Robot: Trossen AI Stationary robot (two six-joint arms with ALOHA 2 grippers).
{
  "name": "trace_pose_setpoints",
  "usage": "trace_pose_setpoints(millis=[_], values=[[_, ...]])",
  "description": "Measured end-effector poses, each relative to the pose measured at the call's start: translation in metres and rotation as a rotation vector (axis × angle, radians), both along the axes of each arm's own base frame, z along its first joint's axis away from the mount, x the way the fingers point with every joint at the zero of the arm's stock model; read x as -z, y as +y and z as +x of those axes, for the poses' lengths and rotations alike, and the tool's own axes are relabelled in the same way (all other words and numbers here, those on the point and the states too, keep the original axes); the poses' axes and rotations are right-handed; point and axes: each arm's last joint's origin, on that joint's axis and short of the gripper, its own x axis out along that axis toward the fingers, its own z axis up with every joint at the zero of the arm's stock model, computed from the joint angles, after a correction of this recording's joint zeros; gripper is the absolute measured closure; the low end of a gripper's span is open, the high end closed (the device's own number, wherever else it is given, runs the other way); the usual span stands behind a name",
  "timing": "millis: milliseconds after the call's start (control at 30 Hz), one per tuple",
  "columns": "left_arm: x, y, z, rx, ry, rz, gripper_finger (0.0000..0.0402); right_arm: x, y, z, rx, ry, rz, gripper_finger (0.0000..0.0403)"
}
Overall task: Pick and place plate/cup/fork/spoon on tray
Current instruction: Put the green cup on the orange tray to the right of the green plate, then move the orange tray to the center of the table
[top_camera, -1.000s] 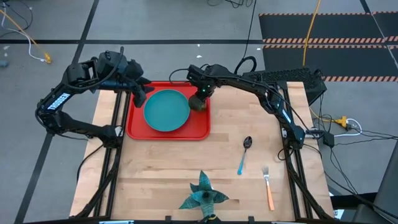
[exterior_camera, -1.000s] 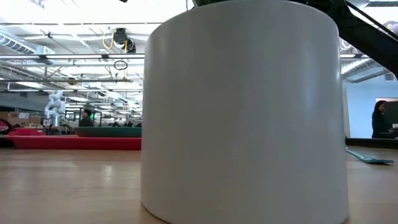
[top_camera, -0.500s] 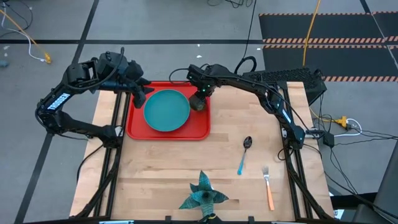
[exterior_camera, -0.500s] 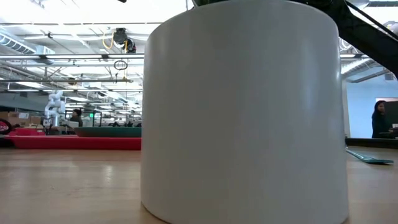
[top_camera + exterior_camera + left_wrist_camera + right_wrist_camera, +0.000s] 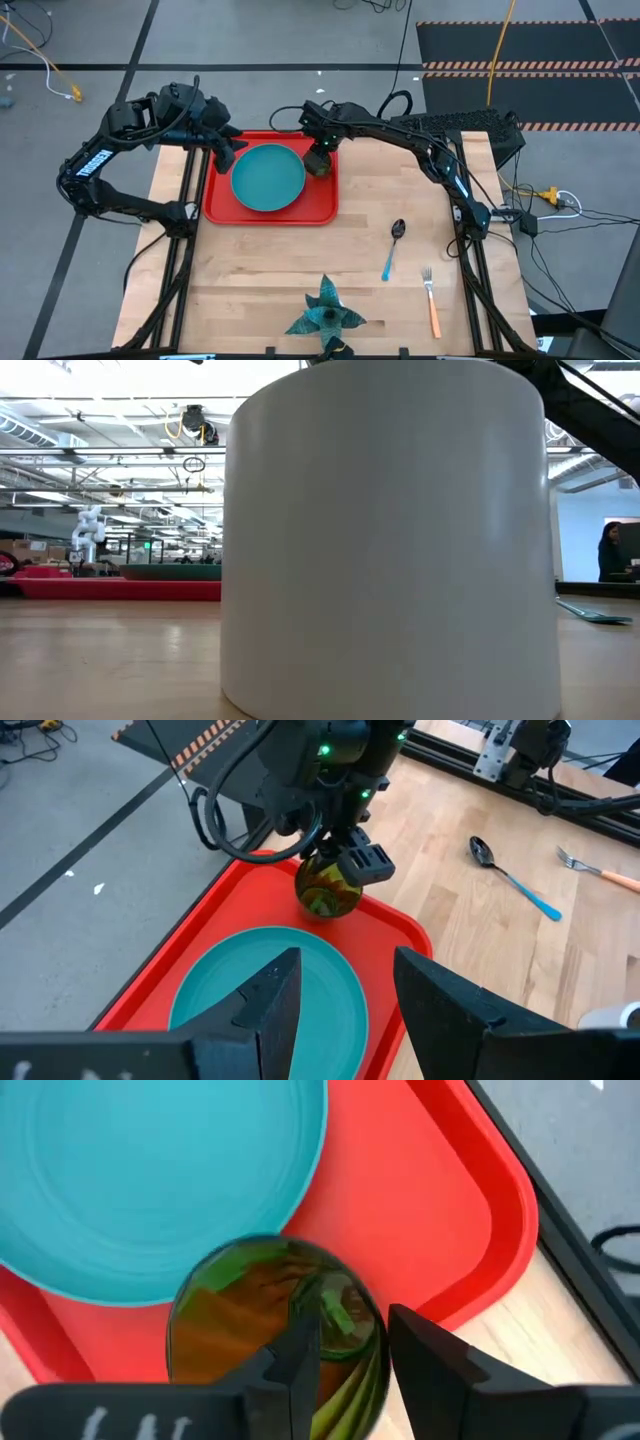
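Note:
The red tray [image 5: 322,208] lies at the table's far middle, with the teal plate [image 5: 268,177] flat on it. My right gripper [image 5: 319,152] is part open around the rim of the olive-amber cup [image 5: 318,166] over the tray's far right part, beside the plate; they also show in the left wrist view [image 5: 325,892]. My left gripper [image 5: 345,990] is open and empty above the tray's left side [image 5: 225,152]. The blue-handled spoon [image 5: 392,248] and the orange-handled fork [image 5: 431,300] lie on the wood at the right. My right gripper has the cup's rim wall [image 5: 372,1342] between its parted fingers, one finger [image 5: 300,1348] inside the cup and the other [image 5: 432,1362] outside. The fingers come from above, pointing down. The cup is below them over the tray; whether its base touches the tray I cannot tell.
A teal star-shaped spiky object [image 5: 323,320] stands at the table's near edge. A wide white cylinder [image 5: 385,540] fills the low view. Bare wood lies between the tray and the near edge. A person shows far off in the room [image 5: 610,555].
My right gripper has moved a little toward the table's far edge and opened slightly. The teal star-shaped object at the near edge has shifted slightly, and the white cylinder shows a little wider in the low view.

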Motion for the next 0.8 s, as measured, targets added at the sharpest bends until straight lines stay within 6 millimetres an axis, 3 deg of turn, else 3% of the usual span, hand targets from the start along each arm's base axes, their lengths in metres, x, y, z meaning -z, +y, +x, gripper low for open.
trace_pose_setpoints(millis=[433,633,800], values=[[0.0,0.0,0.0,-0.002,0.001,0.002,0.0238,-0.01,-0.002,0.002,-0.081,-0.05,-0.066,0.0293],[0.0,0.0,0.0,-0.001,0.0,0.002,0.0238,-0.055,0.005,-0.013,-0.08,-0.173,-0.126,0.0293],[0.001,0.001,0.002,-0.013,-0.002,-0.008,0.0238,-0.1,0.025,-0.036,-0.079,-0.254,-0.137,0.0293]])
